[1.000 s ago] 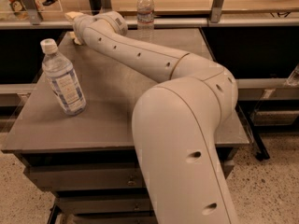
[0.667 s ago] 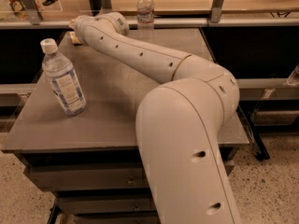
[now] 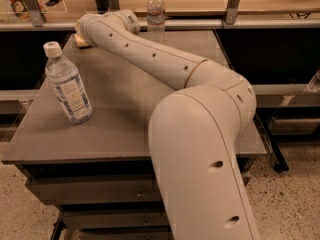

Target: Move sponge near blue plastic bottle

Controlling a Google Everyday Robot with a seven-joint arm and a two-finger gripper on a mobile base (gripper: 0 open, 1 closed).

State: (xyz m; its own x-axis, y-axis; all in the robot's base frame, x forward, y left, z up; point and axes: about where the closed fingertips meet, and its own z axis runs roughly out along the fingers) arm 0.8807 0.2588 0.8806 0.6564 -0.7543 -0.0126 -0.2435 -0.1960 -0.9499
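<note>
The pale-yellow sponge lies at the table's far left corner, partly hidden by my arm. My gripper is at the end of the arm right over the sponge, mostly hidden behind the wrist. The blue plastic bottle, clear with a white cap and a blue-and-white label, stands upright near the table's front left, well apart from the sponge.
A slimmer clear bottle stands at the table's back edge. My arm crosses the grey table diagonally, and its large base link covers the front right. A railing and shelves run behind the table.
The end of my arm has stayed at the far left corner by the sponge. Both bottles have stayed in place.
</note>
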